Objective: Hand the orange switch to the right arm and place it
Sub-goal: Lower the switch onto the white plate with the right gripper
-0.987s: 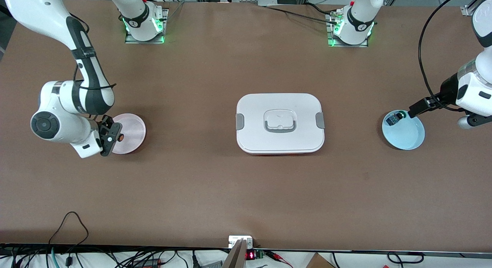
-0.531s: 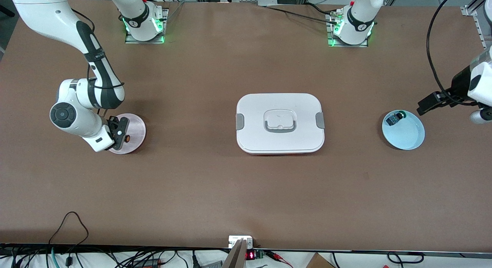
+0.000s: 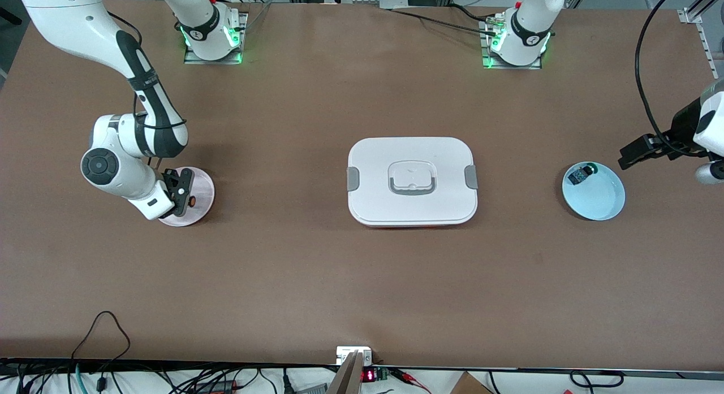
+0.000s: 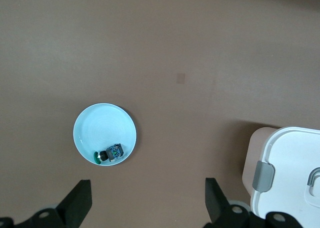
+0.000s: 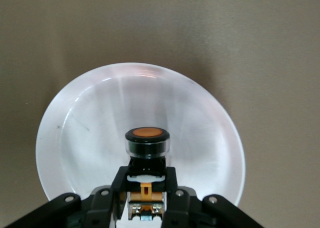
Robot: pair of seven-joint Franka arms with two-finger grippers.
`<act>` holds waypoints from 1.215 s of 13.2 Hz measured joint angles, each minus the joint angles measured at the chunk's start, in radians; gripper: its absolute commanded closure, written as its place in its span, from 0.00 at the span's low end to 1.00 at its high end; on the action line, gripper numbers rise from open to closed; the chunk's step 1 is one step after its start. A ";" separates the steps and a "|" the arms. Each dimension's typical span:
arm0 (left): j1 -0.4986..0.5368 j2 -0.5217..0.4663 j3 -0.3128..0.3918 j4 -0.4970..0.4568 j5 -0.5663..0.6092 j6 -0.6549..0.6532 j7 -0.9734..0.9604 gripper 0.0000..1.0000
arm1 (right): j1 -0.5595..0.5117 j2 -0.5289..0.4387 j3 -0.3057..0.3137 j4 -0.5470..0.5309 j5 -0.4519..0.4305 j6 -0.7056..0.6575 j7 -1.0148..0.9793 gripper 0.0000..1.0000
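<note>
I have the right gripper [image 3: 182, 191] with its jaws pinching the orange switch [image 5: 146, 144], a small black cylindrical push-button with a round orange cap and an orange-yellow block at its rear, and it hangs over the round, shallow pale pink plate [image 3: 199, 182] at the right arm's end of the brown tabletop [image 3: 362, 281]. In the right wrist view the switch's long axis runs straight out from between the jaws, rear block seated between them and the orange cap leading, pointing across the middle of the plate; the plate's rim shows on all sides of the cap, so I judge there is open room around it to lower and let go. I cannot tell whether the switch is touching the plate yet. The transfer looks done and the placing step is in hand; what the next move turns on is keeping that cap inside the rim. The left gripper [image 4: 145, 205] waits with its jaws spread wide and holding nothing, up over the left arm's end of the tabletop, near the round light blue dish [image 3: 608, 204] that carries a black-and-blue switch with a green cap [image 3: 581, 173]. The white rectangular lidded container with grey latches [image 3: 412, 181] sits between the two plates, well apart from both.
</note>
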 measured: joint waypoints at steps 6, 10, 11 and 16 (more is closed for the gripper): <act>-0.002 0.001 -0.001 0.005 0.000 -0.001 0.001 0.00 | 0.002 -0.005 0.004 -0.031 0.000 0.022 0.006 0.00; -0.006 0.001 -0.001 0.005 0.000 -0.001 0.001 0.00 | -0.002 -0.035 0.003 -0.025 0.034 0.017 0.134 0.00; -0.005 0.001 -0.001 0.005 0.000 -0.001 0.002 0.00 | -0.002 -0.053 0.003 -0.011 0.080 -0.002 0.167 0.00; -0.004 0.001 0.000 0.005 0.000 -0.001 0.002 0.00 | -0.002 -0.102 0.002 0.164 0.247 -0.263 0.493 0.00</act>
